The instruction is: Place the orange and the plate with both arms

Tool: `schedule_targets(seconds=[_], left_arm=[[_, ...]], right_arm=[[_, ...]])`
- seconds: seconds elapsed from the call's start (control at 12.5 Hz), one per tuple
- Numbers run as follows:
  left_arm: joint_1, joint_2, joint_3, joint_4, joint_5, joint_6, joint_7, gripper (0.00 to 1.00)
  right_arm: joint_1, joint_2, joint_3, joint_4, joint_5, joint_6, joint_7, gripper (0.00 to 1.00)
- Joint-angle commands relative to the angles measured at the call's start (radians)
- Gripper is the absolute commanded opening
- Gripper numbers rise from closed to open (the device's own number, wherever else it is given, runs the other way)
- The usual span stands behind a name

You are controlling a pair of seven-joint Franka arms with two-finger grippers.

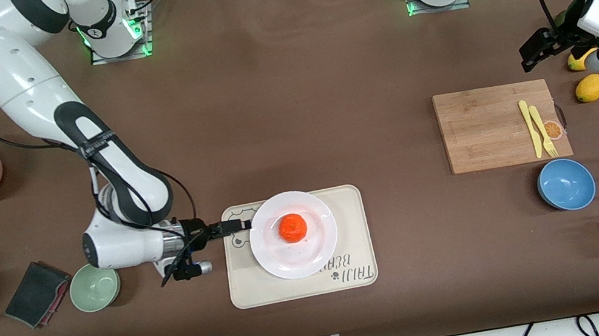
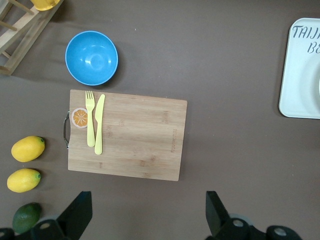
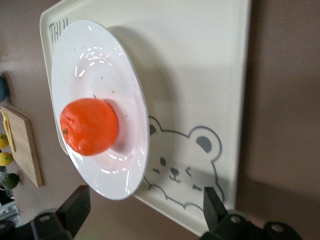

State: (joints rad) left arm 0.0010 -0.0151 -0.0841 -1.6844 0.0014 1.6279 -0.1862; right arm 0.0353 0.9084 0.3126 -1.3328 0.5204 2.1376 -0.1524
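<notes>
Front view: plate [image 1: 293, 234] sits on the bear tray [image 1: 247, 291], lower centre of the frame. Orange [image 1: 292, 228] rests on the plate, about mid-dish. Right end effector [image 1: 240, 224] lies low at the tray's edge toward the right arm's end of the desk, fingertips just at the plate rim.

Right wrist view: both fingers [image 3: 75, 207] spread wide, nothing between them; plate rim sits ahead of the gap, not gripped.

Left end effector [image 1: 532, 53] hangs in the upper right of the front frame, over bare desk near the cutting board [image 1: 498, 124]. Left wrist view: fingers [image 2: 77, 215] wide apart, empty. This arm waits.

Step, as judged: orange and plate both look placed, so the task seems near its end, with the right arm at release or about to pull off. Next move likely calls for a straight retreat along the finger line, low and level at first, so a fingertip does not catch the rim and drag the plate across the tray or roll the fruit.

Orientation: plate lies flat, open face up; round, so no long axis. Orange slightly flattened; right wrist view shows a small stem mark at one side, so its short axis seems tipped sideways. Cannot fix it more closely.
</notes>
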Motion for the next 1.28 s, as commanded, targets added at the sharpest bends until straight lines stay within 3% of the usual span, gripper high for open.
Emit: schedule_targets(seconds=[0.0, 0.16, 0.4, 0.64, 0.96, 1.2], left_arm=[[0.005, -0.014, -0.006, -0.005, -0.008, -0.011, 0.024, 1.00], [0.004, -0.014, -0.008, -0.005, -0.008, -0.011, 0.022, 1.00], [0.004, -0.014, -0.008, -0.005, -0.008, -0.011, 0.024, 1.00], [0.004, -0.014, -0.008, -0.005, -0.008, -0.011, 0.025, 1.00], [0.004, -0.014, -0.008, -0.003, -0.008, -0.011, 0.024, 1.00], [0.004, -0.014, -0.008, -0.005, -0.008, -0.011, 0.025, 1.00]], right_arm=[[-0.005, -0.219, -0.062, -0.214, -0.132, -0.066, 0.017, 1.00], [-0.005, -0.407, -0.117, -0.351, -0.242, -0.144, 0.043, 1.00], [-0.005, -0.652, -0.147, -0.370, -0.399, -0.396, 0.114, 1.00], [-0.005, -0.840, -0.164, -0.373, -0.428, -0.510, 0.117, 1.00], [-0.005, -0.950, -0.194, -0.361, -0.569, -0.604, 0.103, 1.00], [-0.005, -0.947, -0.222, -0.361, -0.568, -0.623, 0.074, 1.00]])
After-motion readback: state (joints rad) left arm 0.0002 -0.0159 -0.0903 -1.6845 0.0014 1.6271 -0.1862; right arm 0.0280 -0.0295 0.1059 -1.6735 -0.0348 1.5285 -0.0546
